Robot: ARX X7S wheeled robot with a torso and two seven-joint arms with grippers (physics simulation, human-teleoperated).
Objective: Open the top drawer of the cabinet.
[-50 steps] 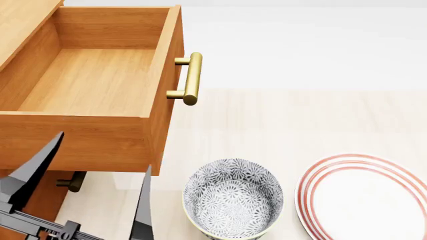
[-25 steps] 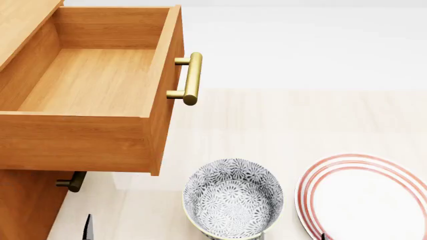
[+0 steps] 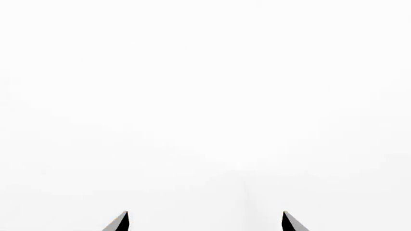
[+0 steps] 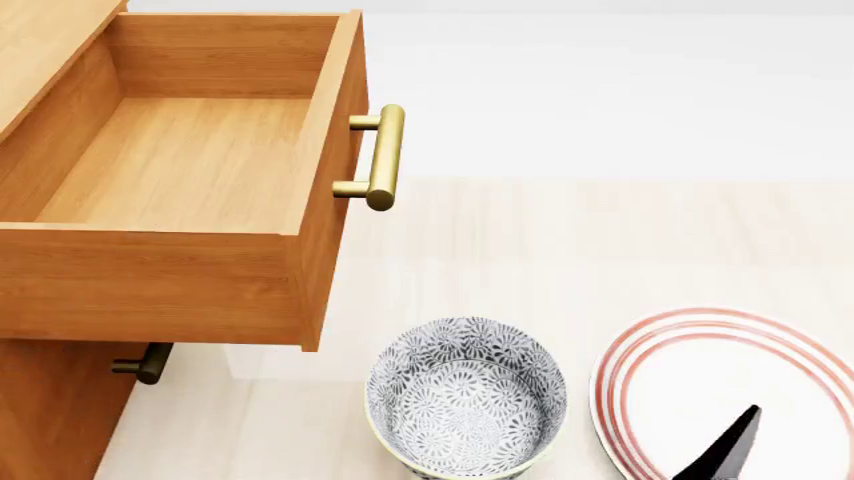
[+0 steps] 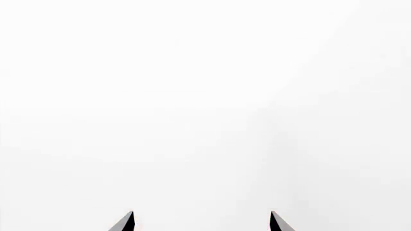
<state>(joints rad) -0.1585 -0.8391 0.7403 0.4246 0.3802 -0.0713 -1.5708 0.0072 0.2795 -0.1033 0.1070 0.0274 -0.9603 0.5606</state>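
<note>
Left claw has left the head view since a second ago, where its two dark fingers stood low beside the cabinet (image 4: 47,400); a dark fingertip of the right claw (image 4: 727,450) has since come in at the lower edge, over the red-ringed plate (image 4: 641,360); drawer, bowl and plate lie unchanged.

Top drawer (image 4: 187,160) stands pulled well out of the cabinet, plain wood inside, nothing in it; brass handle (image 4: 383,158) free, nothing touching it; a lower handle (image 4: 144,364) shows beneath.

Step, as I judge it: opening looks done, arms clear; next move calls for little beyond keeping off the drawer front.

Left claw (image 3: 204,222) spread, tips wide apart against blank white; right claw spread likewise in its wrist view; neither holds anything.

Drawer lies up and left of the right claw, well apart; patterned bowl (image 4: 465,400) on the worktop (image 4: 601,240) sits between.
</note>
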